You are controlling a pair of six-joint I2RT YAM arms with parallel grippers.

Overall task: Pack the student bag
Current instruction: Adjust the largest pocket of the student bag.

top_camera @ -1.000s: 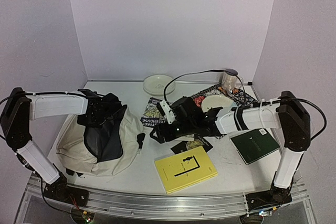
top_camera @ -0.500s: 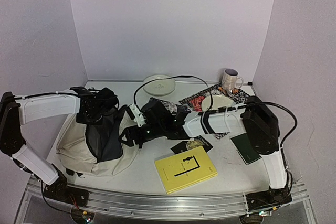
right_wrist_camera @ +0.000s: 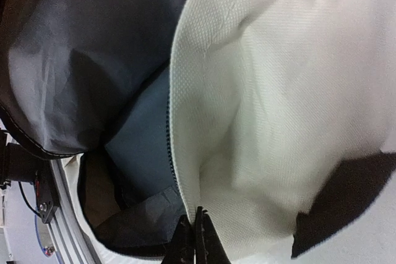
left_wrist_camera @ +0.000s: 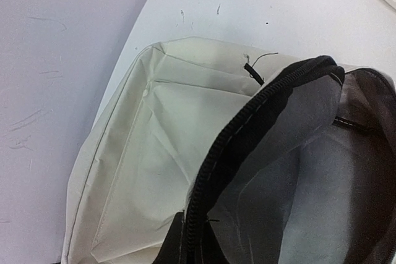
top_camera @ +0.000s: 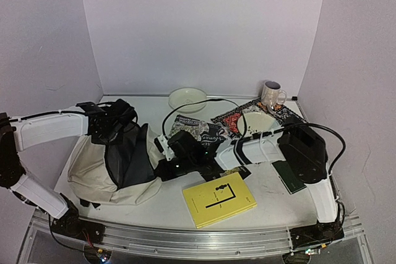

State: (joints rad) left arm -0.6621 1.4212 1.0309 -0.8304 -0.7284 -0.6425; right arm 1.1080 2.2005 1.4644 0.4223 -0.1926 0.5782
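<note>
Finds bag (top_camera: pixel 93 171) lying at left of tabletop (top_camera: pixel 154 208), left tool (left_wrist_camera: pixel 187 239) pinching its zipper rim, right tool (right_wrist_camera: pixel 192 230), spread a moment ago, now pressed together on the opposite rim, so mouth held open for packing.

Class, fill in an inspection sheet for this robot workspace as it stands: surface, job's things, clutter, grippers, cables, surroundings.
Surface: white table, faint scuff marks.
Job's things: student bag lying at the left, mouth open, dark lining showing.
Clutter: yellow book, green notebook, mug, empty plate at the back, second plate on a patterned placemat, magazine.
Grippers: left gripper shut on the bag's zipper edge; right gripper shut on its cream rim.
Cables: black cable arcs over the right arm.
Surroundings: plain pale walls; metal rail along the near edge.
</note>
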